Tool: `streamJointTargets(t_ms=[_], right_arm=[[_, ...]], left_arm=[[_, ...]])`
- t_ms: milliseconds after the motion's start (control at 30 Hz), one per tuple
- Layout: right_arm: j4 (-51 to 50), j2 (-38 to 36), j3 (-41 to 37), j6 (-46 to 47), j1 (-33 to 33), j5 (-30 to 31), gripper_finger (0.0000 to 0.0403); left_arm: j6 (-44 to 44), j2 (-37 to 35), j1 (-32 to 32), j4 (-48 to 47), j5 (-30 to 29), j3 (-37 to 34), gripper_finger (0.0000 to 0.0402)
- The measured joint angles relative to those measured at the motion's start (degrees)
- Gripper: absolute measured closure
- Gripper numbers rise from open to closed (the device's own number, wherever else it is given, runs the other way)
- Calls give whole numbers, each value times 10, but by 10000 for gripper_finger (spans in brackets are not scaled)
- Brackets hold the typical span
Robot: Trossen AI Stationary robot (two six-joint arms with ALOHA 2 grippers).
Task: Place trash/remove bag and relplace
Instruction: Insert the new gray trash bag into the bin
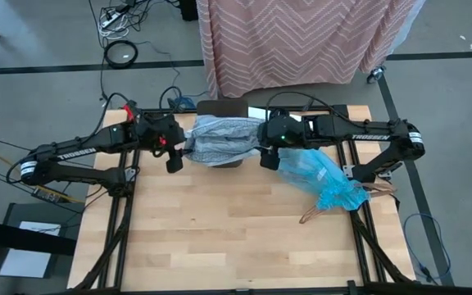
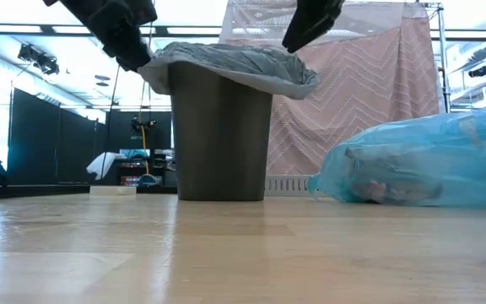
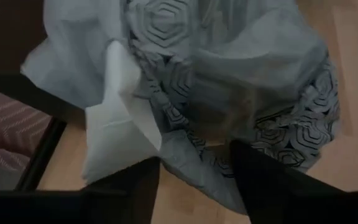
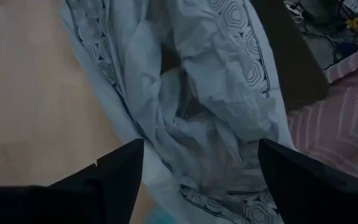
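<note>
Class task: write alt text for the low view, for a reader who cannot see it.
A dark bin stands on a wooden table, a pale grey bag draped over its rim. Two dark grippers hang above the rim, one at each side. A filled blue bag lies on the table to the right.

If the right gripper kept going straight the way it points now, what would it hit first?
Most likely the pale grey bag draped over the bin. The right gripper is open and aimed at the bag's crumpled folds; how much gap remains is unclear.
</note>
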Motion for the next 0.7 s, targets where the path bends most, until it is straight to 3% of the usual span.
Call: streamJointTargets(t_ms=[267,700], right_arm=[[3,6,0,-9,0,-5,101],[21,-13,21,-45,2,32,100]], left_arm=[[-5,-4,0,-17,-85,2,172],[-51,-17,7,-98,-76,79,172]])
